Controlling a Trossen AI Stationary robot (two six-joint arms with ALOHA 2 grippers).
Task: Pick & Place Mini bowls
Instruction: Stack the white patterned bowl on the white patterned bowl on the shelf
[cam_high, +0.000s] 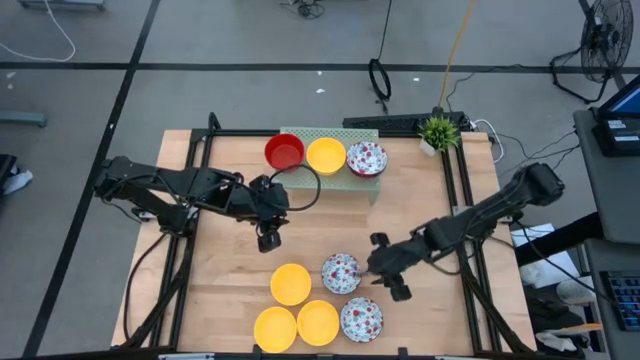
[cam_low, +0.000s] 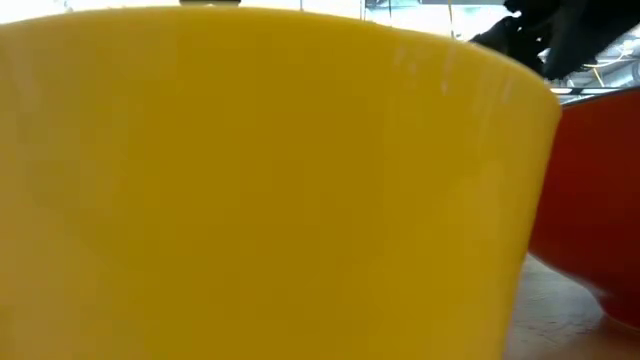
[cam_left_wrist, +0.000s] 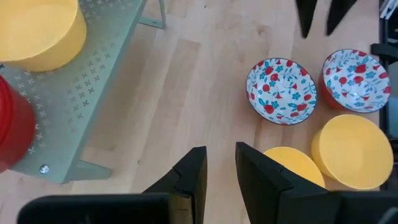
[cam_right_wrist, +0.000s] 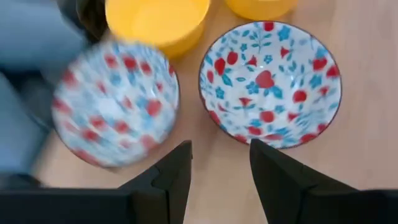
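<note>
High view: bare table (cam_high: 230, 270) beside left gripper (cam_high: 268, 240).

Table (cam_high: 230, 270): pale wood planks, matt, with visible grain. Rack (cam_left_wrist: 93, 93): pale green perforated sheet, seemingly metal, with a satin finish and a bolt at its foot. Yellow mini bowls (cam_high: 290, 284): smooth, glossy, ceramic-like surface, plain. Red mini bowl (cam_high: 284, 152): equally glossy. Floral mini bowls (cam_right_wrist: 270, 84): glazed white interior with red and blue print. Gripper fingers (cam_left_wrist: 193, 177): dark matt plastic.
</note>
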